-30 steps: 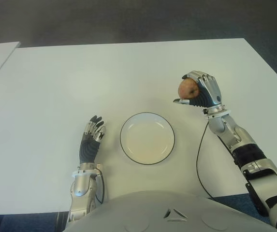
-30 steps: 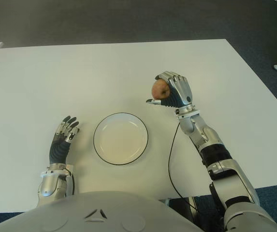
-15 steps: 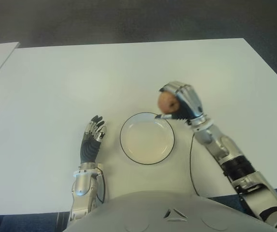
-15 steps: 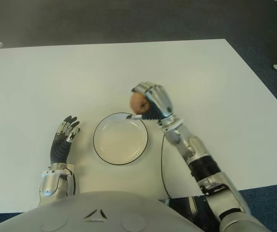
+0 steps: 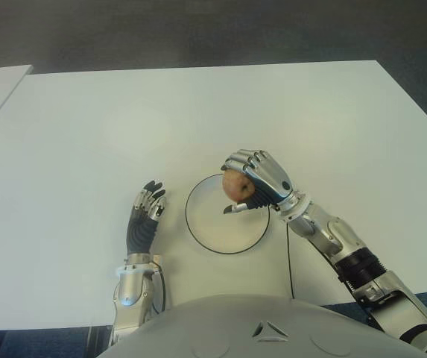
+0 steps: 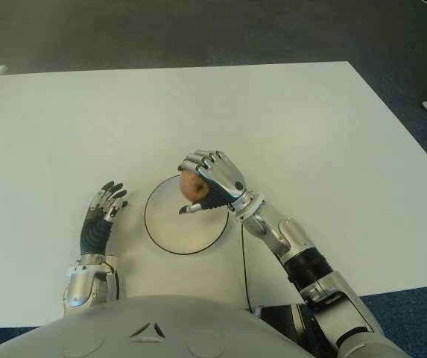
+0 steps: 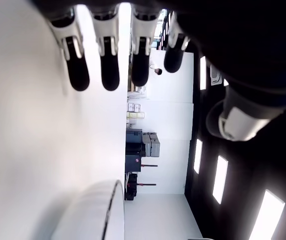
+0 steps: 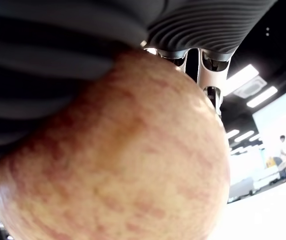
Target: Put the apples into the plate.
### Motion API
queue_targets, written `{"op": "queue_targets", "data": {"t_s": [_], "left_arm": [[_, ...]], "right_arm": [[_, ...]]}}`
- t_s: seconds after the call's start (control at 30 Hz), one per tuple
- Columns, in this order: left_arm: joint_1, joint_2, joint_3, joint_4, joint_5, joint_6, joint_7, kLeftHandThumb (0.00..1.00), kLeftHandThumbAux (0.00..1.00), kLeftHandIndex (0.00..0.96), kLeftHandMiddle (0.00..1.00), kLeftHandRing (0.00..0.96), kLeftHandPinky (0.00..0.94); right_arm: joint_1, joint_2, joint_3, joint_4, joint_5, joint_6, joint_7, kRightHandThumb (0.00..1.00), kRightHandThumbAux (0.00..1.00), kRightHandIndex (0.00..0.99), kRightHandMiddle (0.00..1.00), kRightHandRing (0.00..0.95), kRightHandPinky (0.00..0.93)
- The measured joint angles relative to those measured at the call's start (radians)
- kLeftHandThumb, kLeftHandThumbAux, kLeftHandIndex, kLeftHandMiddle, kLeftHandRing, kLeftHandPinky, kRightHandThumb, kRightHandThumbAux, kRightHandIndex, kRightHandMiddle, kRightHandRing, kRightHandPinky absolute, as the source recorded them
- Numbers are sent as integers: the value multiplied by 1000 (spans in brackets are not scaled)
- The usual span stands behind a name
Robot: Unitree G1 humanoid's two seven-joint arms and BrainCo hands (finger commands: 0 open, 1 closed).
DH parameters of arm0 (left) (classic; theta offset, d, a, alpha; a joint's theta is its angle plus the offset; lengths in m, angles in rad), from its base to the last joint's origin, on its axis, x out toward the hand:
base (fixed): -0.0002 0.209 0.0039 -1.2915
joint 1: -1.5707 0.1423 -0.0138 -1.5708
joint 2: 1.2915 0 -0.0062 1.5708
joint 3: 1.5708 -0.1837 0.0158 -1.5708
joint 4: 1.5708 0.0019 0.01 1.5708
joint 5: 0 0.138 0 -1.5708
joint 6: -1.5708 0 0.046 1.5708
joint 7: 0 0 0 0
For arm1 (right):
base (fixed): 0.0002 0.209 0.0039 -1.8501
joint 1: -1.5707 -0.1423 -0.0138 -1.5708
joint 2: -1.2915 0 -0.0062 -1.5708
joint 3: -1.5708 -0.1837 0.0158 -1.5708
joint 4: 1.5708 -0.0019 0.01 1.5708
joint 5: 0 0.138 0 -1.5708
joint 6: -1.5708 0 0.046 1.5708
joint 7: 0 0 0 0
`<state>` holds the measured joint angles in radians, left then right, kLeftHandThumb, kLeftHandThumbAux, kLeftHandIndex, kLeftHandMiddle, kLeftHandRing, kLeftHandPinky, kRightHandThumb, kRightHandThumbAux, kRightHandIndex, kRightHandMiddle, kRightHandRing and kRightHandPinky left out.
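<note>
Left hand [image 5: 144, 218] showing just left of plate [image 5: 198, 231], fingers straight and spread, holding nothing. Right hand [image 5: 260, 179] hovering over plate's right half, fingers curled around apple [image 5: 236, 186], thumb underneath; apple sitting on hand's left side, over plate interior, filling right wrist view [image 8: 118, 150]. Versus a second ago: right hand carrying apple in from well right of plate to above it. Left hand staying put. White table [image 5: 86, 134] bearing all.
</note>
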<state>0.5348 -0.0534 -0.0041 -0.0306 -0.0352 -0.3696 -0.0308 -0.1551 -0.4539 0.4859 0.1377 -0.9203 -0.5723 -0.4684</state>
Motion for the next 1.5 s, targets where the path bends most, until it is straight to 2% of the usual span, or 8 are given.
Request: {"op": "queue_targets", "data": {"t_s": [0.17, 0.57, 0.7, 0.83, 1.13, 1.33, 1.43, 1.5], "left_arm": [[2, -1, -12, -5, 2, 4, 0, 93, 524, 135, 186, 215, 261], [9, -11, -21, -14, 8, 12, 0, 66, 533, 126, 169, 188, 208], [7, -16, -23, -15, 13, 16, 3, 61, 540, 129, 170, 190, 226], [8, -24, -28, -16, 16, 16, 5, 64, 539, 129, 168, 185, 207], [14, -27, -33, -27, 30, 18, 20, 59, 520, 128, 158, 169, 189], [14, -28, -37, -28, 35, 24, 22, 58, 520, 131, 157, 177, 212], [13, -28, -39, -28, 35, 24, 22, 60, 523, 129, 156, 178, 210], [12, -28, -39, -28, 34, 23, 22, 61, 522, 129, 158, 180, 214]], "right_arm": [[2, 7, 14, -6, 0, -25, 7, 720, 713, 439, 875, 867, 871], [2, 26, 51, -12, -3, -72, 32, 721, 713, 440, 869, 869, 875], [4, 26, 57, -10, -3, -76, 56, 721, 712, 440, 871, 871, 879], [8, 24, 58, -5, -4, -76, 73, 720, 712, 440, 878, 873, 879], [16, 16, 55, 16, -26, -73, 79, 721, 712, 440, 884, 874, 876], [16, 8, 54, 21, -29, -70, 86, 722, 711, 440, 885, 875, 875], [15, 0, 52, 20, -26, -70, 110, 723, 711, 440, 887, 875, 875], [13, -15, 46, 8, -10, -70, 161, 723, 710, 440, 889, 876, 874]]}}
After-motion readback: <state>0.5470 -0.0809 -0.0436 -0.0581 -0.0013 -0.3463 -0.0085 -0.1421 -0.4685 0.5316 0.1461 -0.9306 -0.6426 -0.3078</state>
